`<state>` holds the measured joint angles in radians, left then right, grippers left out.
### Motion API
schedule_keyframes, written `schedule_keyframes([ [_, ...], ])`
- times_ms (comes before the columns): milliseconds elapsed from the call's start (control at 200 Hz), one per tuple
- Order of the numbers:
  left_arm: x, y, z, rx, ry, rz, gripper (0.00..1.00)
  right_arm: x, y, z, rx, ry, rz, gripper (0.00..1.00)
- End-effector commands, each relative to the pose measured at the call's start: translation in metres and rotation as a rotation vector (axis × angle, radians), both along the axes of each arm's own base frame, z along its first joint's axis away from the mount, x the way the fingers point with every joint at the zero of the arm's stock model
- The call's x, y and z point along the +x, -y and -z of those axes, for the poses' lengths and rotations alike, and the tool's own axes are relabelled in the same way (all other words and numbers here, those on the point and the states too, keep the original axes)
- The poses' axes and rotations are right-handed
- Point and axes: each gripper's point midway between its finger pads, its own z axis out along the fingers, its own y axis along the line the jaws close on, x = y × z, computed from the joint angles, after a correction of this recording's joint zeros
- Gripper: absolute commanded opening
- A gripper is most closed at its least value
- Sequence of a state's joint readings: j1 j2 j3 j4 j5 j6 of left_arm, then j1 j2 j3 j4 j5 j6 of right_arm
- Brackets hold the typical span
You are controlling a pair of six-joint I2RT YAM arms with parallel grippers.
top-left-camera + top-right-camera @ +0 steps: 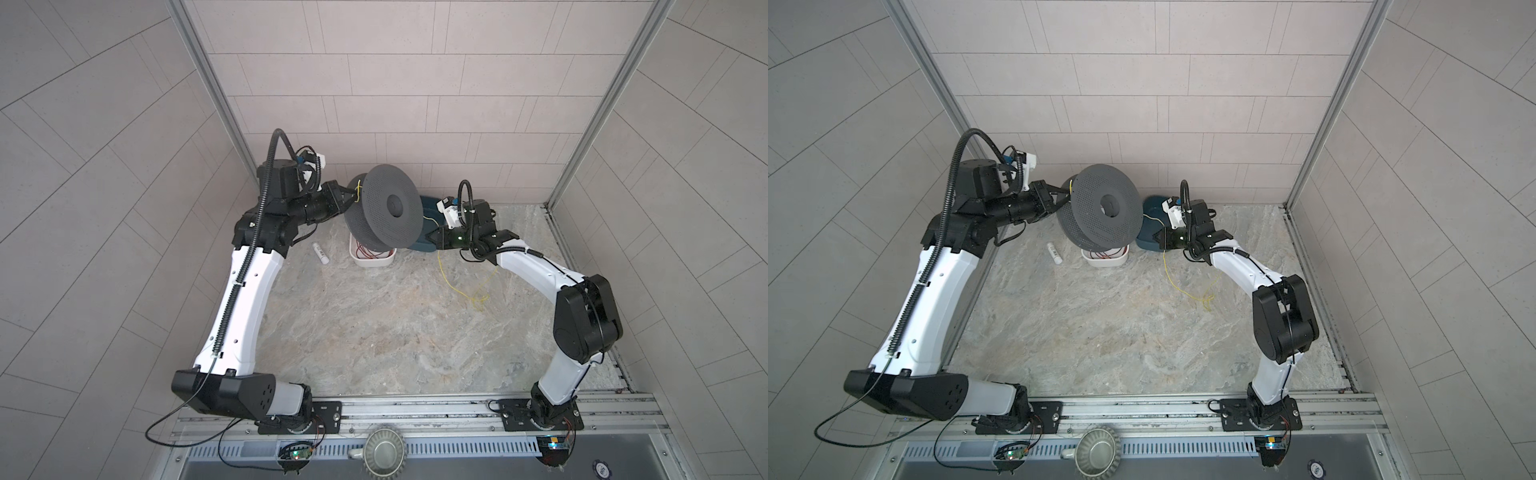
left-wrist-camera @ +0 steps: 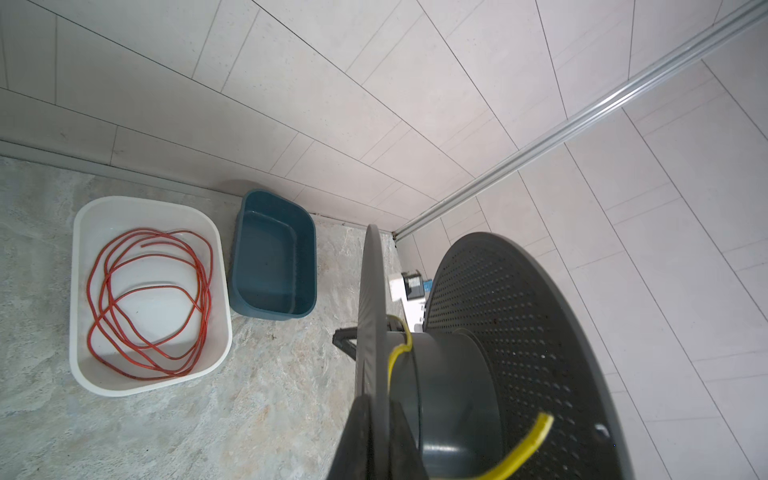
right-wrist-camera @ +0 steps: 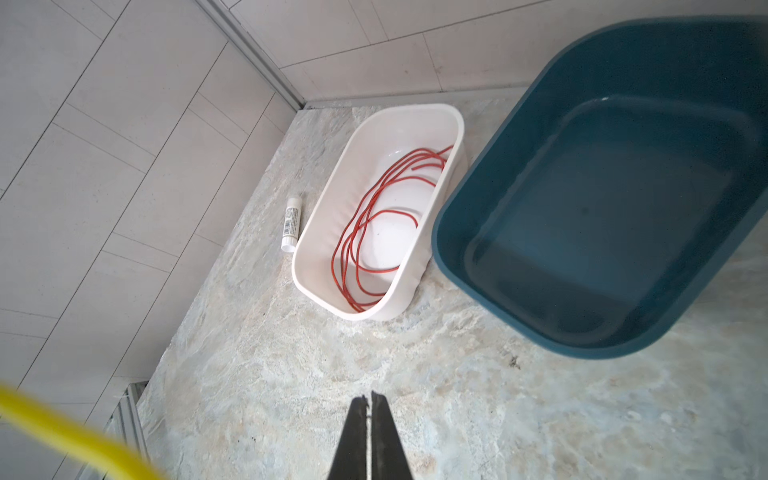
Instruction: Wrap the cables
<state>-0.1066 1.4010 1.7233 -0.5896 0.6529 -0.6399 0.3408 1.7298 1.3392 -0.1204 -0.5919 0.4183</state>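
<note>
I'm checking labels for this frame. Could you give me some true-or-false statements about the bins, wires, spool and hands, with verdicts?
The coiled red wire lies in the white plastic bin. True.
The left hand holds the grey perforated plastic spool above the table. True.
The dark blue plastic bin holds the thin yellow wire. False: the bin is empty; the wire trails from the spool to the table.
The right hand has its fingers spread wide. False: they are pressed together.
The small white tube lies inside the white bin. False: it lies on the table beside it.
</note>
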Motion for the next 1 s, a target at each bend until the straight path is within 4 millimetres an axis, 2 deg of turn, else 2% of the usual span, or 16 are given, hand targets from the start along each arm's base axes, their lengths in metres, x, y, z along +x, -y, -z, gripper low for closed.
schedule_keyframes([
  [0, 0.005, -0.029, -0.059, -0.041, 0.200, -0.163, 0.00, -0.007, 0.018, -0.004, -0.028, -0.007, 0.082, 0.00],
  [140, 0.014, -0.051, -0.057, -0.025, 0.207, -0.304, 0.00, -0.025, 0.007, -0.008, -0.053, -0.003, 0.056, 0.00],
  [390, 0.021, -0.082, -0.052, -0.062, 0.207, -0.513, 0.00, -0.058, -0.026, -0.010, -0.129, 0.022, -0.011, 0.00],
  [610, 0.025, -0.091, -0.042, -0.024, 0.210, -0.600, 0.00, -0.082, -0.055, -0.016, -0.213, 0.076, -0.084, 0.00],
  [776, 0.026, -0.097, -0.034, 0.051, 0.222, -0.660, 0.00, -0.094, -0.071, -0.035, -0.264, 0.174, -0.139, 0.00],
  [996, 0.038, -0.091, -0.018, 0.096, 0.212, -0.644, 0.00, -0.100, -0.084, -0.059, -0.291, 0.246, -0.177, 0.00],
])
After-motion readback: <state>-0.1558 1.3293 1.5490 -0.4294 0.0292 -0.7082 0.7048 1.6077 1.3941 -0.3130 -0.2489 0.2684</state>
